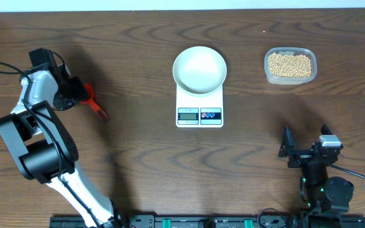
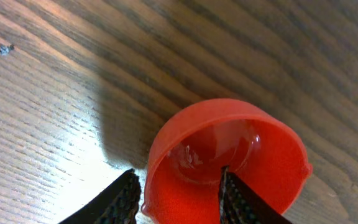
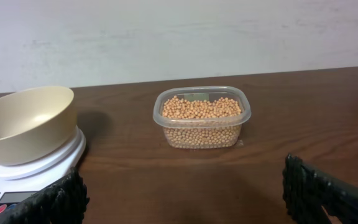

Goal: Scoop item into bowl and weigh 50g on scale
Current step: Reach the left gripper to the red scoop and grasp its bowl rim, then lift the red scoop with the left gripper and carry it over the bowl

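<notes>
The white bowl [image 1: 199, 68] stands empty on the white scale [image 1: 199, 115]; both also show at the left of the right wrist view, bowl [image 3: 23, 124] on scale [image 3: 42, 165]. The beige beans [image 1: 289, 65] fill a clear tub at the far right, also shown in the right wrist view [image 3: 201, 115]. A red scoop [image 1: 92, 101] lies on the table at the left. My left gripper [image 1: 75, 92] is down at its cup [image 2: 272, 149], fingers [image 2: 176, 196] apart, one inside the rim and one outside. My right gripper [image 1: 306, 144] is open and empty, raised at the near right [image 3: 182, 199].
The clear tub [image 3: 244, 112] stands right of the scale, well apart from it. The table's back edge meets a white wall [image 3: 179, 37]. A black rail [image 1: 182, 221] runs along the front edge.
</notes>
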